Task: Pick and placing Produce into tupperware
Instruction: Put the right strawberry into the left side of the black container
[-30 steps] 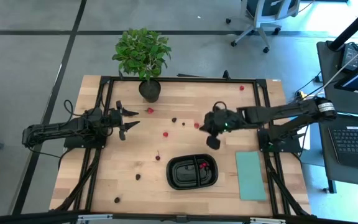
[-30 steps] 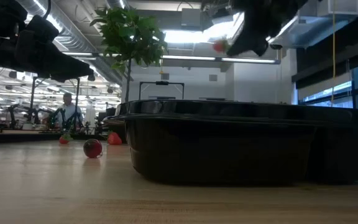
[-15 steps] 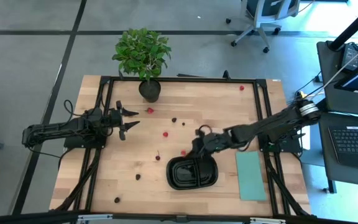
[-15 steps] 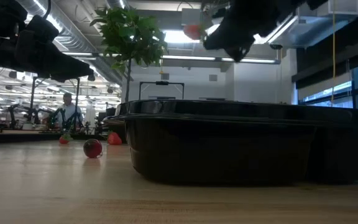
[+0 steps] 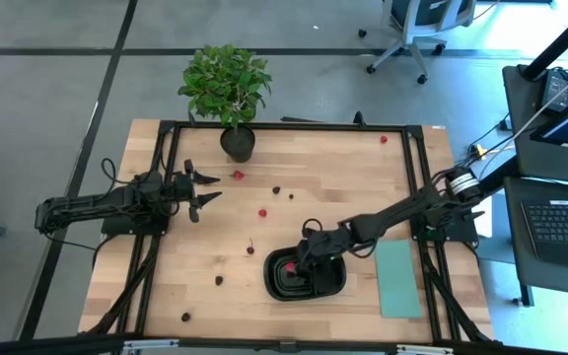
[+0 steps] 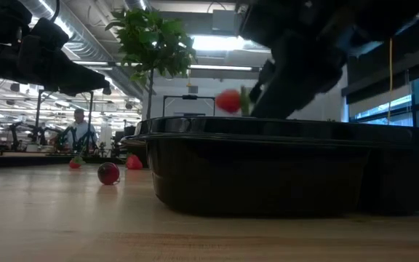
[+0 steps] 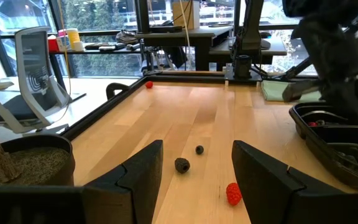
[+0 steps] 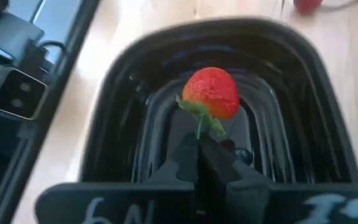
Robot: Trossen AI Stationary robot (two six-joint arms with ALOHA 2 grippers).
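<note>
Red strawberry (image 8: 209, 91) was held by its stem in the right gripper (image 8: 202, 144) over the tupperware (image 5: 276, 286). Few pieces were seen inside; most berries (image 5: 261, 212) were left on the table (image 5: 363, 168). Left gripper (image 5: 202, 189) was parked part open, empty.

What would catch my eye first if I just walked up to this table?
Probably the bright red strawberry pinched by its green stem in the right hand, hanging over the left compartment of the black tupperware. Next, the leafy potted plant at the table's far edge, with small red and dark berries scattered across the wood.
</note>
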